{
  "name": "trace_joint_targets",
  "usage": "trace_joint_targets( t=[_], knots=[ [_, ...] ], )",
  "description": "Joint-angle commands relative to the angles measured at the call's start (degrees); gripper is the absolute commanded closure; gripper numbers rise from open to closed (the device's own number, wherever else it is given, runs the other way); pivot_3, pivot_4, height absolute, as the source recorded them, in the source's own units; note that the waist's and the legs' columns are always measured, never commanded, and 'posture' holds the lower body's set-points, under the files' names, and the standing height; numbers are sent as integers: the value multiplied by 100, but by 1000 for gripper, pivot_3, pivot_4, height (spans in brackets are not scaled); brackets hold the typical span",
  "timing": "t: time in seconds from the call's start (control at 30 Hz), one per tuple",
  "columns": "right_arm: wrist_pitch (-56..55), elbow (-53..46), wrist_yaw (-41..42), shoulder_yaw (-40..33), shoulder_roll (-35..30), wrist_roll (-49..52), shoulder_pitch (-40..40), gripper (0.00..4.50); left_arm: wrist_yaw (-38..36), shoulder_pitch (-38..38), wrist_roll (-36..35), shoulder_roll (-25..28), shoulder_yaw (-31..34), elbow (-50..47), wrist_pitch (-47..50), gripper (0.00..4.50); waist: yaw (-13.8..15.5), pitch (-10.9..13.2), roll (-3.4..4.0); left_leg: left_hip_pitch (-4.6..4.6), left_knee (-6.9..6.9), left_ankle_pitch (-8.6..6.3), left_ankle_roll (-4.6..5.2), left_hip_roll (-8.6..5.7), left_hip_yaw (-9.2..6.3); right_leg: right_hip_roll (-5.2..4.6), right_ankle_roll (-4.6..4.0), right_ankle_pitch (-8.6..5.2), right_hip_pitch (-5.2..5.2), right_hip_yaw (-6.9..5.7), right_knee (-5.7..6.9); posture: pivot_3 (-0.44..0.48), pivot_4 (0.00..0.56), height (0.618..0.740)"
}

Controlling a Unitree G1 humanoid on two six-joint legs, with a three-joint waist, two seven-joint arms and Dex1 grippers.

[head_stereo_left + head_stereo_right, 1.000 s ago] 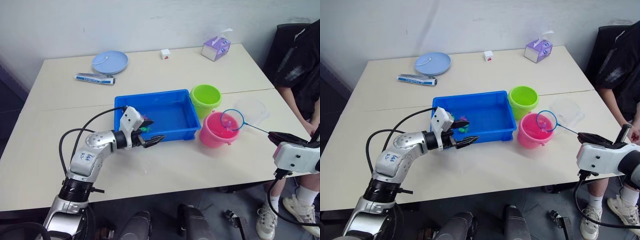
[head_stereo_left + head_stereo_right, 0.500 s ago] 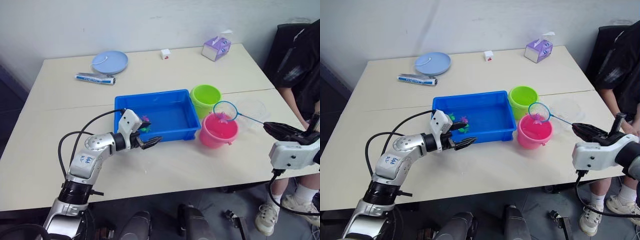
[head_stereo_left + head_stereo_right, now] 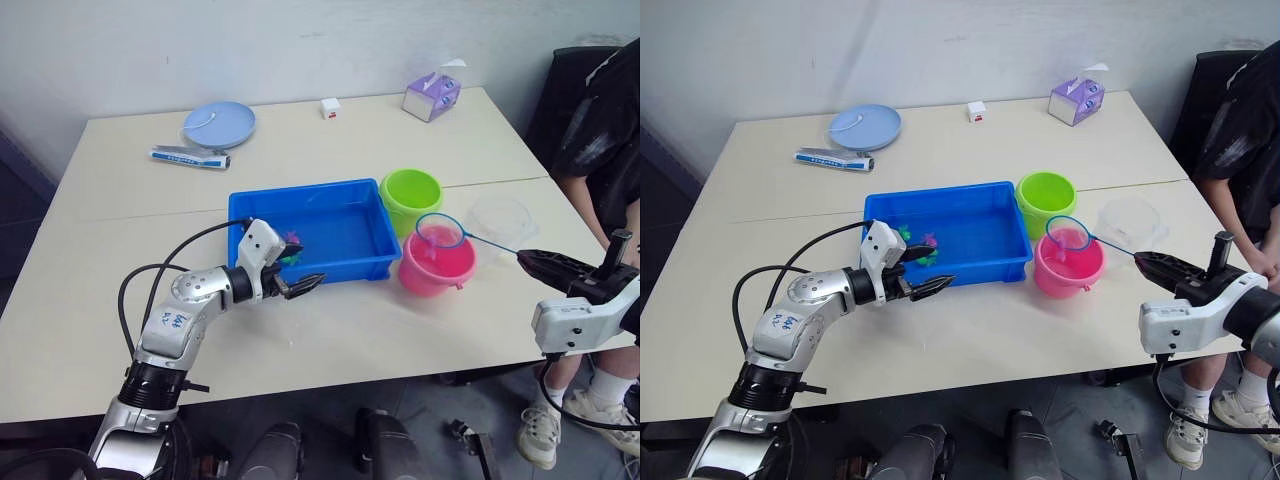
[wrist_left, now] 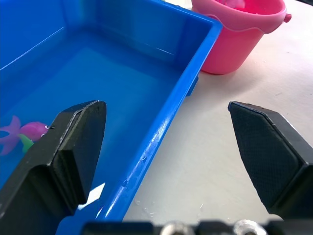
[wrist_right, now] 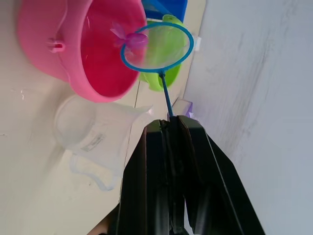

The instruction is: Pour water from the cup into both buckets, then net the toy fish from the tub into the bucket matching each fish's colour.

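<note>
1. One blue tub sits mid-table; the left gripper, fingers spread, straddles its near rim.
2. Pink bucket stands just beside it.
3. Right gripper, clamped on the net, holds the hoop over that bucket.
4. A pink fish lies in the hoop.

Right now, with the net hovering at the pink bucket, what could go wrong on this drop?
The pink fish sits at the hoop's edge of the net, near the rim of the pink bucket; tipping carelessly could drop it onto the table. The green bucket stands right beside it, so drifting risks the wrong bucket. The right gripper holds the thin handle at its far end, so the hoop may wobble.
</note>
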Motion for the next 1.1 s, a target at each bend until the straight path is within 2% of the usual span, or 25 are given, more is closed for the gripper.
trace_joint_targets(
  t=[0.03, 0.2, 0.3, 0.43, 0.53, 0.63, 0.83, 1.1],
  knots=[
    [5, -47, -48, -126, -46, 86, 3, 3743, 11, 66, -14, 5, 73, -207, -68, 205, -3, 0, 0, 0, 0, 0, 0, 0, 0, 0, 0, 0, 0, -1, 0, 0, 150, 740],
    [390, -96, -75, -62, -62, 297, -349, 3743, 34, 90, -22, 30, 111, -250, -48, 205, -5, 0, 0, 0, 0, 0, 0, 1, 0, 1, 0, 0, 0, 1, 0, 0, 150, 740],
    [1039, -180, 45, 191, -96, 700, -907, 3743, 73, 103, -13, 39, 140, -263, -40, 205, -12, 0, 0, 2, 2, 0, 0, 1, 0, 0, 0, 0, 2, 3, 3, 0, 150, 740],
    [2438, -339, 228, 1005, -52, 1479, -2398, 3743, 348, 241, -5, 5, 275, -471, 81, 205, -119, -1, 1, 2, 1, 0, 0, 4, -1, 0, 0, 0, 0, 4, 3, 0, 150, 740],
    [3625, -415, 482, 1895, 252, 1997, -3559, 3743, 774, 400, 52, -86, 408, -747, 304, 205, -163, -1, 1, -2, -2, -1, -2, 10, -5, 1, -1, -1, -2, 5, -3, 0, 150, 740],
    [4401, -393, 709, 2493, 487, 2267, -4272, 3743, 1175, 521, 105, -181, 514, -997, 531, 205, -145, 0, 0, -3, -3, -1, -2, 10, -7, 0, -1, -1, -5, 4, -3, 0, 150, 740],
    [5303, 267, 1130, 3474, 1030, 2591, -5332, 3743, 1966, 1025, 131, -347, 810, -1876, 1110, 205, -117, 0, -1, -12, 1, -1, 1, 0, -13, -8, -1, 0, -4, 0, -8, 0, 150, 740],
    [5670, 1610, 1507, 4376, 1479, 2348, -6098, 3743, 2625, 1268, 213, -557, 967, -2424, 1690, 205, -138, 0, -1, -12, 1, -1, 0, 0, -12, -7, -1, -1, -9, -1, -4, 0, 150, 740]
  ],
)
